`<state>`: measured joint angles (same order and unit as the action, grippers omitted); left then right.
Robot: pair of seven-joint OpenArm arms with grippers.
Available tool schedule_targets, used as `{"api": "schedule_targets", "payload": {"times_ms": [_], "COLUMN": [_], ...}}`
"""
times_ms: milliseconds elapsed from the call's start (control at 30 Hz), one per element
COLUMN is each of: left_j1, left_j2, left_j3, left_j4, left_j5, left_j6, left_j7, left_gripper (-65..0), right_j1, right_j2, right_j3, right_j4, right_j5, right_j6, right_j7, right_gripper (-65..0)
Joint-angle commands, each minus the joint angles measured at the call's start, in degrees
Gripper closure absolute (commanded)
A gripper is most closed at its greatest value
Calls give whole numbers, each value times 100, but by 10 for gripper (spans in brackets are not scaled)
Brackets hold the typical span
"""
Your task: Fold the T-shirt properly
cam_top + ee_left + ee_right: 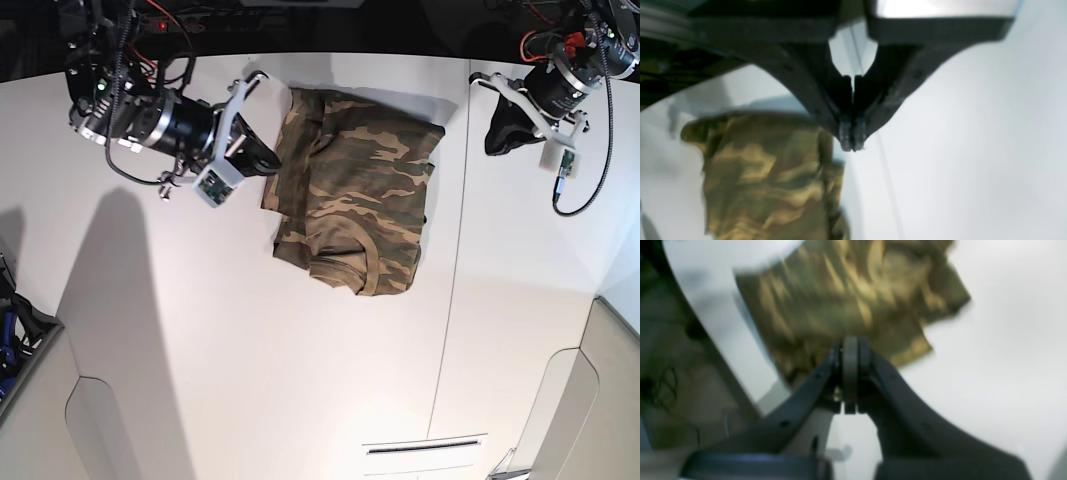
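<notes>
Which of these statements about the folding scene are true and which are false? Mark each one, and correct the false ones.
1. The T-shirt lies on the white table as a compact folded bundle. True.
2. The left pincer is clamped on a sleeve. False: it is shut on nothing, clear of the cloth.
3. The right pincer is shut. True.
4. The T-shirt is plain blue. False: it is camouflage in brown, olive and tan.
5. In the base view, both arms stand on the same side of the shirt. False: one stands on each side.
</notes>
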<state>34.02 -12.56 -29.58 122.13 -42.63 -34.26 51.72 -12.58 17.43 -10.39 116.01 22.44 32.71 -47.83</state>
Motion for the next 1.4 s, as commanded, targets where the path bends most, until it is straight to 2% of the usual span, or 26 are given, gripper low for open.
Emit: {"api": "schedule_targets", "payload": {"times_ms": [0, 67, 167, 267, 400, 500, 633, 767, 833, 933, 1000, 1067, 1133, 1233, 1367], "left_j1": [166, 472, 992, 1591, 2282, 2708, 3200, 3447, 3440, 3198, 2778, 2302, 1836, 1189, 356], "left_j2": [-61, -63, -61, -59, -61, -66, -142, -693, -997, -1394, -1558, -1587, -1550, -1399, -1029], "left_j3": [-160, -402, -728, -981, -1012, -979, -866, -354, 94, 914, 1478, 1987, 2472, 3086, 3628], "left_j4": [120, 118, 118, 118, 105, -9, -459, -1320, -1893, -2830, -3477, -4159, -4817, -5722, -6734], "left_j5": [-149, -225, -236, -234, -229, -232, -232, -164, 61, 811, 1235, 1620, 1961, 2321, 2472], "left_j6": [-125, -155, -155, -155, -168, -376, -574, -574, -365, 136, 621, 1106, 1405, 1663, 1738], "left_j7": [-20, 120, 225, 232, 236, 236, 232, 186, -127, -820, -866, -785, -621, -562, -522], "left_gripper": [0, 0, 0, 0, 0, 0, 0, 0, 0, 0, 0, 0, 0, 0, 0], "right_j1": [-125, -444, -841, -1250, -1845, -2365, -3097, -3663, -3816, -3853, -3773, -3569, -3292, -2769, -2009], "right_j2": [234, 667, 1303, 1814, 2295, 2485, 2465, 2328, 2223, 2033, 1891, 1738, 1593, 1425, 1209], "right_j3": [63, 151, 251, 293, 293, 289, 275, 267, 234, 129, 59, -11, -111, -321, -549], "right_j4": [205, 332, 352, 350, 339, 315, 199, -186, -584, -1460, -2162, -2942, -3768, -4975, -6330], "right_j5": [122, 319, 973, 1416, 1469, 1495, 1556, 1539, 1495, 1263, 1054, 874, 658, 361, 175], "right_j6": [50, 50, 50, 50, 48, 50, 50, 50, 50, 48, 46, 37, -33, -181, -811], "right_j7": [122, 66, -205, -444, -697, -710, -750, -750, -748, -748, -743, -752, -774, -909, -1290], "right_gripper": [0, 0, 0, 0, 0, 0, 0, 0, 0, 0, 0, 0, 0, 0, 0]}}
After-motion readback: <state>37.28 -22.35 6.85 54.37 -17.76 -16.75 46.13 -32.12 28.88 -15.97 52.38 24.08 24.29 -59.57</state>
